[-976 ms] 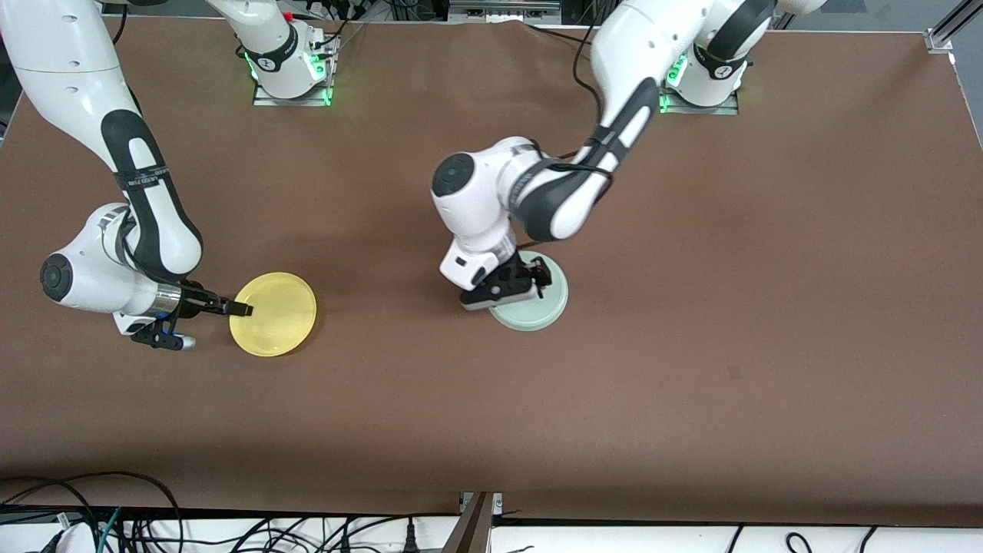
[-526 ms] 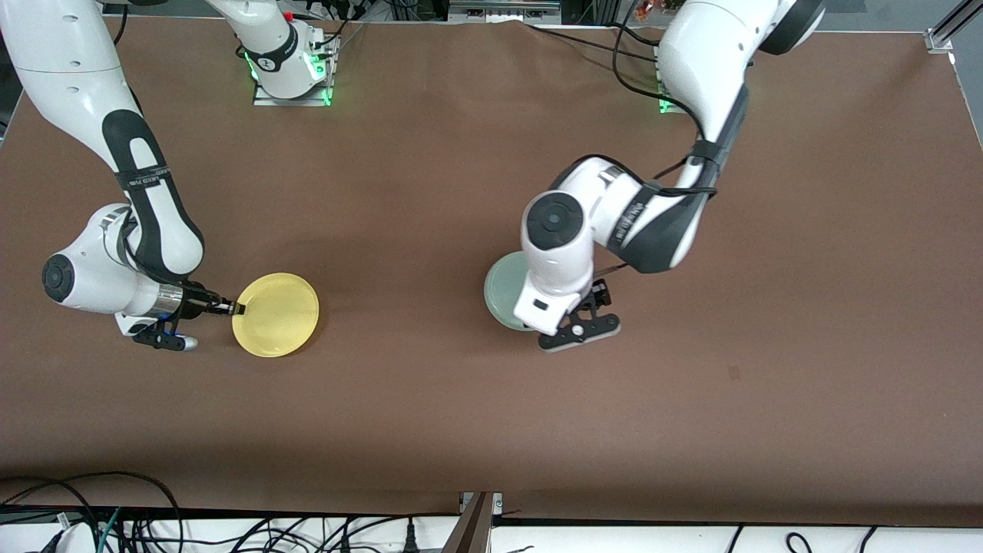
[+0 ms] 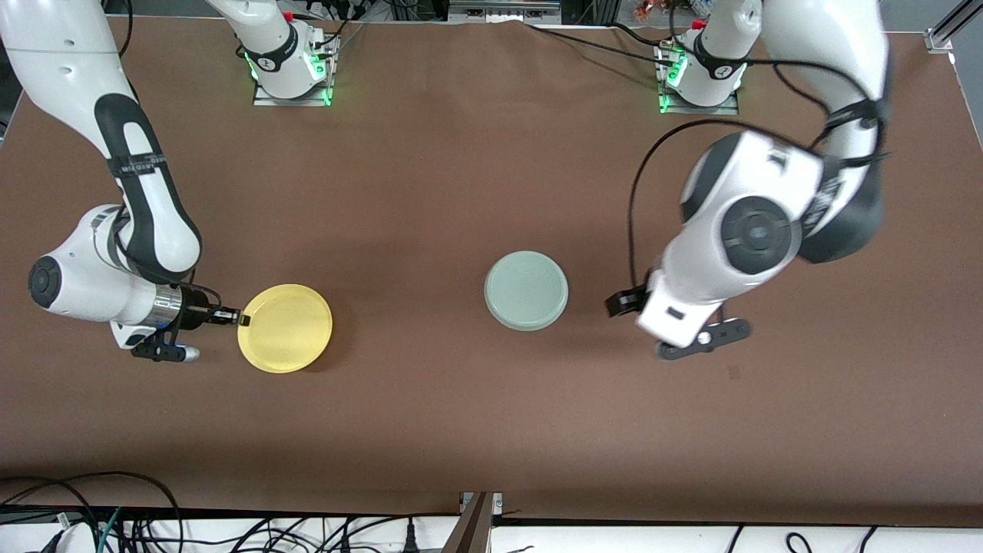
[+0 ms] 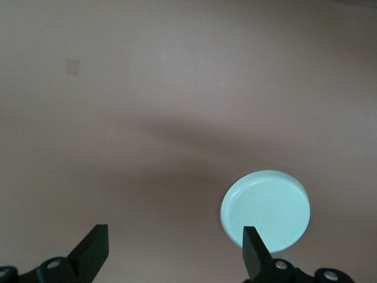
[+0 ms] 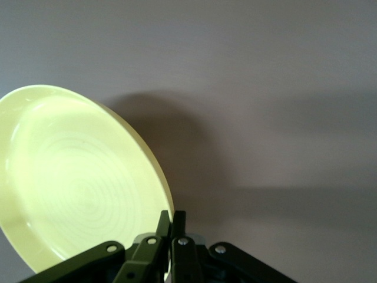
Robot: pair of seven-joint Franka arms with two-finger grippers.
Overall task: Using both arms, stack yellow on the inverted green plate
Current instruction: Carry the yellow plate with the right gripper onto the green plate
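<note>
Right gripper (image 3: pixel 230 316) pinching round yellow plastic plate's (image 3: pixel 286 329) rim, left gripper (image 3: pixel 676 326) spread wide beside upturned pale green plate (image 3: pixel 526 291), centre frame

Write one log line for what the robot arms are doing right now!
right gripper: shut on yellow plate rim | left gripper: open, beside green plate | green plate: upside down

— That plate (image 3: pixel 286 329)'s bright yellow, faint rings inside. The other plate (image 3: pixel 526 291)?
— Pale mint green, ringed too. Brown desk (image 3: pixel 430 415), white arms with dark bands, black tools.
</note>
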